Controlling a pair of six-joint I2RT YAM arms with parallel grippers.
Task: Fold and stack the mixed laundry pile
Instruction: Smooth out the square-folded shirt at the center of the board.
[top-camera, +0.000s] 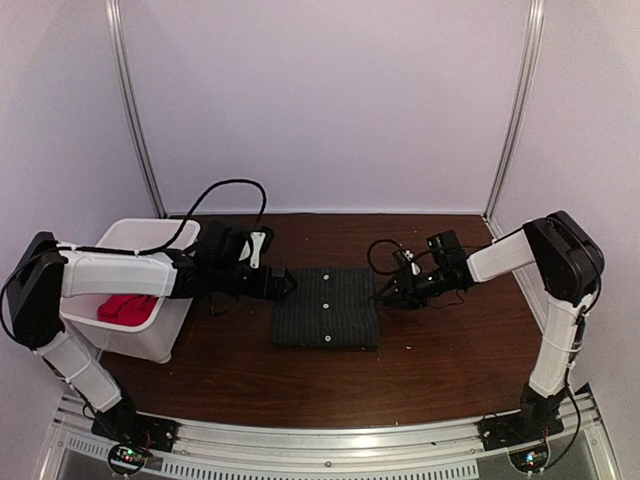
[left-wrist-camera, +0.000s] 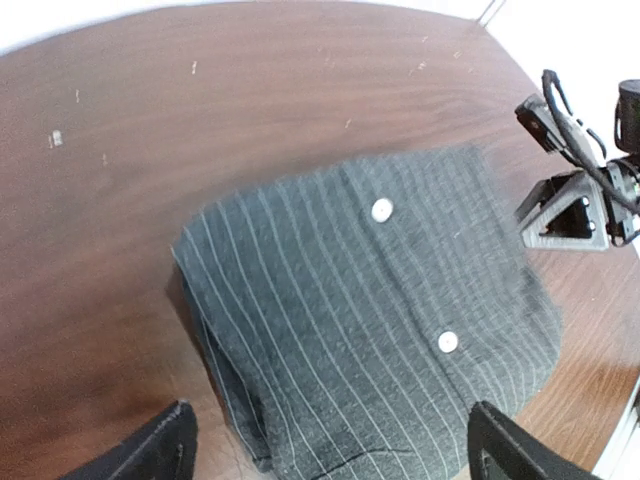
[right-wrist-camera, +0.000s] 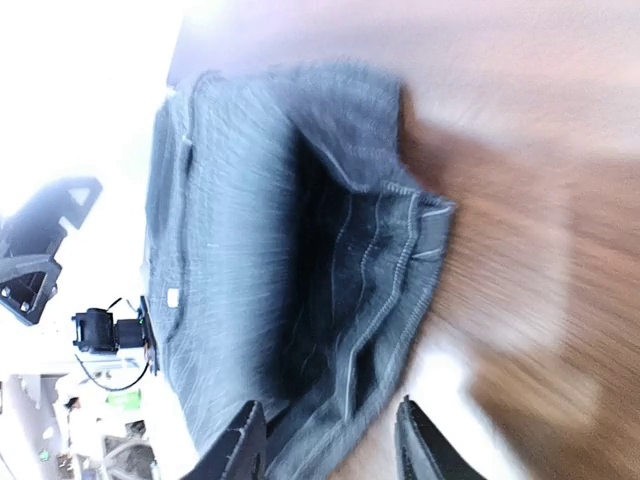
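Left pincer (left-wrist-camera: 335, 445) agape over shirt (left-wrist-camera: 370, 310); T-shirt (top-camera: 127, 308) visible overhead only.

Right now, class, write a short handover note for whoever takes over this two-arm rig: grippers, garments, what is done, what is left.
Left gripper: open, at the left edge of the folded dark charcoal pinstriped button-up shirt.
Right gripper: open, at its right edge.
Shirt lies in the middle of the brown wooden table.
Bright red T-shirt: crumpled in the white plastic bin, far left.
Done: shirt folded. Left: fetch and fold the T-shirt, stack both.
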